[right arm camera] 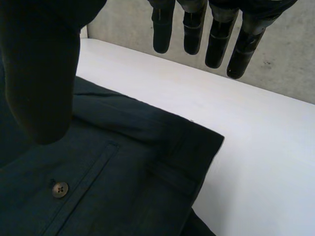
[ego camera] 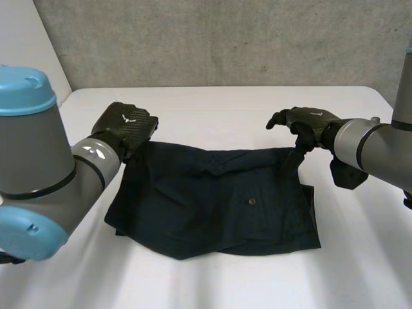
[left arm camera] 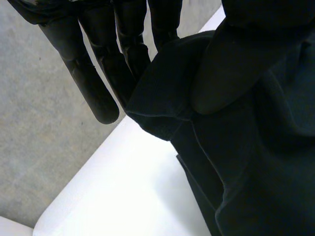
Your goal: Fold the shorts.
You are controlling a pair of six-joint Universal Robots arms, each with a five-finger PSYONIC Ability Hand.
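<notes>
fingers [left arm camera: 98, 73] of left hand [ego camera: 125, 125] pinch shorts' [ego camera: 212, 199] left corner, right hand [ego camera: 312, 119] fingers spread over right corner, table [ego camera: 219, 106] around

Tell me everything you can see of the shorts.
The shorts are dark, woven-looking cloth, spread wide across the white table and somewhat rumpled. A welt pocket with a small button faces up. The left hand pinches their far left corner between thumb and fingers. The right hand is open over the far right corner, thumb pointing down at it; contact is unclear.
</notes>
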